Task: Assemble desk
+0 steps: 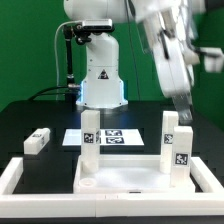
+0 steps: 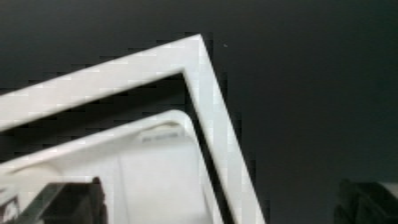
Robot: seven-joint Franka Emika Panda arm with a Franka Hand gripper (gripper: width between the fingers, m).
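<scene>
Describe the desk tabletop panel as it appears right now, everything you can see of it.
The tabletop panel is a white, plastic-looking rectangle lying flat inside the border rail. Three white tagged legs stand upright on it: one at the exterior view's left, two at its right. A fourth leg lies apart on the black table.

A white border rail [image 2: 201, 90] turns a sharp corner on the black desk [image 2: 311, 70], its two straight arms running away from that corner with bare dark surface all along their outer side. Inside the corner, parted from the rail by a narrow dark gap, lies the white tabletop panel [image 2: 151, 170], its own corner rounded and nested just beside the rail's. The claw [image 2: 210, 205] shows only as two dark, blurred fingers [image 2: 57, 200] standing wide apart, one over the panel, the other over the bare desk outside the rail.
</scene>
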